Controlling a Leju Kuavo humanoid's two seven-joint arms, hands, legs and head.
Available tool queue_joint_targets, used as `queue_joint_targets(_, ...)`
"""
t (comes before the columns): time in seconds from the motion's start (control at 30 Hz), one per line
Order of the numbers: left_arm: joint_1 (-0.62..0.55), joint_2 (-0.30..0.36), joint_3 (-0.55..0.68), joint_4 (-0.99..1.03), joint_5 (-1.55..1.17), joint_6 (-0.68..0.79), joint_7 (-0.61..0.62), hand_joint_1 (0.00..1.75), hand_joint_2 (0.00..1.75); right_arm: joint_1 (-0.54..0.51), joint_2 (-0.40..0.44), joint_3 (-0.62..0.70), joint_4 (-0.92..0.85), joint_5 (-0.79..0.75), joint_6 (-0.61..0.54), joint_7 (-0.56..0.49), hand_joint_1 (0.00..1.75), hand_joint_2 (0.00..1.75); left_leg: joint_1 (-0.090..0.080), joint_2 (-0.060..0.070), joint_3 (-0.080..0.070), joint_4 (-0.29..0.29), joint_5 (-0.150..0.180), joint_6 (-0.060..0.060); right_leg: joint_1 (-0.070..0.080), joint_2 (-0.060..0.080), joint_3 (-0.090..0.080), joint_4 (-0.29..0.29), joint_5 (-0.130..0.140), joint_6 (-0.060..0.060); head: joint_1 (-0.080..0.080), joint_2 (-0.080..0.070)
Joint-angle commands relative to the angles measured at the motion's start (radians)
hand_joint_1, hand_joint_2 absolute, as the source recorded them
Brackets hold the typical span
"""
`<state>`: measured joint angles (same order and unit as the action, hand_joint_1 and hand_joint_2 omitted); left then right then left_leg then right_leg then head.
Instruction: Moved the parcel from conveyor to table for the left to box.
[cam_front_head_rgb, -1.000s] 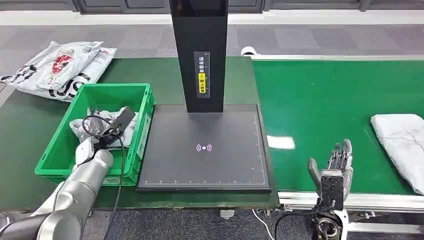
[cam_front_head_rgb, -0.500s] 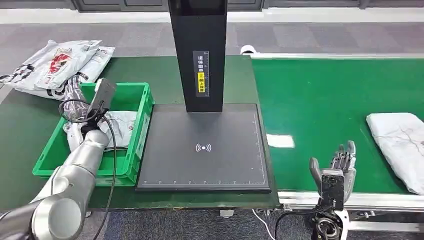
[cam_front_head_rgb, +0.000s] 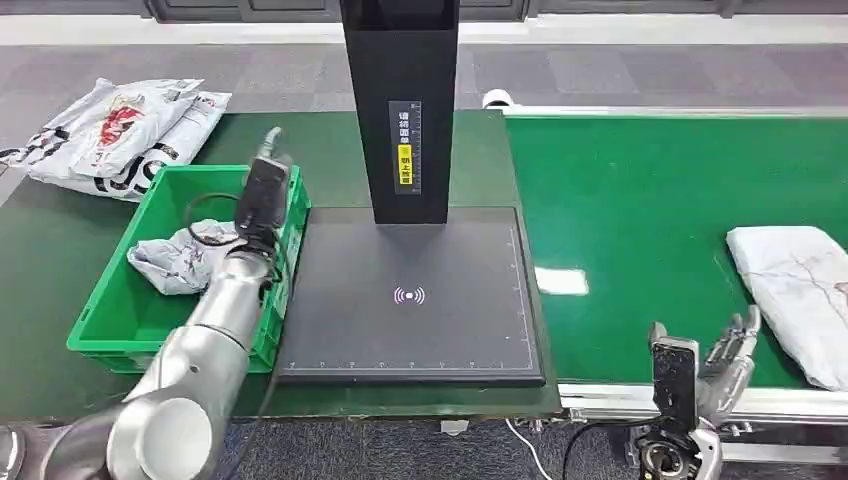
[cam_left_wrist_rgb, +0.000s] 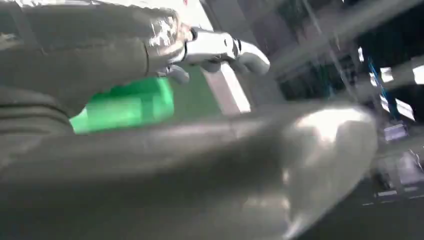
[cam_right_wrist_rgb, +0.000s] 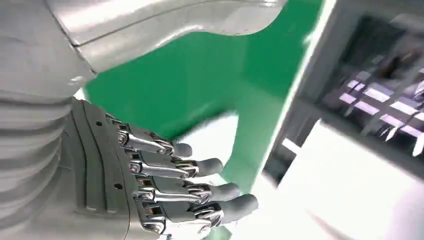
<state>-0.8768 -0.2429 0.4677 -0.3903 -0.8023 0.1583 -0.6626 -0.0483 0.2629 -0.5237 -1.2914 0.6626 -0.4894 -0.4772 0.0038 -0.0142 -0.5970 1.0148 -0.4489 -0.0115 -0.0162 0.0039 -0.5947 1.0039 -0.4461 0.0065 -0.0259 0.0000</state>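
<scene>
A white wrapped parcel lies at the right end of the green conveyor. My right hand hovers at the belt's front edge, just left of that parcel and not touching it; its fingers are stretched out and apart, holding nothing. A crumpled grey parcel lies in the green bin on the table's left. My left hand is raised over the bin's right wall, and in the blurred left wrist view its fingers are spread with nothing in them.
A black scanner plate with a tall black column stands between bin and conveyor. Several printed white bags lie on the table's back left corner. The conveyor's metal frame runs along its front edge.
My left arm lifted out of the bin and swung right, over its right wall, leaving the grey parcel inside. My right hand tipped right and lower, toward the conveyor parcel, which drifted slightly left.
</scene>
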Motion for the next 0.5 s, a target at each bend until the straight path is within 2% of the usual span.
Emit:
queue_joint_targets(0.03,0.005,-0.055,-0.058,0.047,0.025,-0.025,0.001,0.0,0.0,-0.065,-0.05,-0.123,0.164,0.012,-0.008,-0.015,0.0,1.75,0.0,0.003,0.002,-0.001,-0.001,0.0,0.001,0.002,0.002,-0.002,0.0,0.0,0.0,0.0)
queue_joint_targets(0.5,0.004,-0.053,-0.059,0.046,0.025,-0.027,0.001,0.0,0.0,-0.065,-0.049,-0.123,0.163,0.012,-0.009,-0.015,0.0,1.75,0.001,0.005,0.0,-0.001,0.0,-0.001,0.002,0.002,-0.002,0.0,0.0,0.0,0.0,0.0)
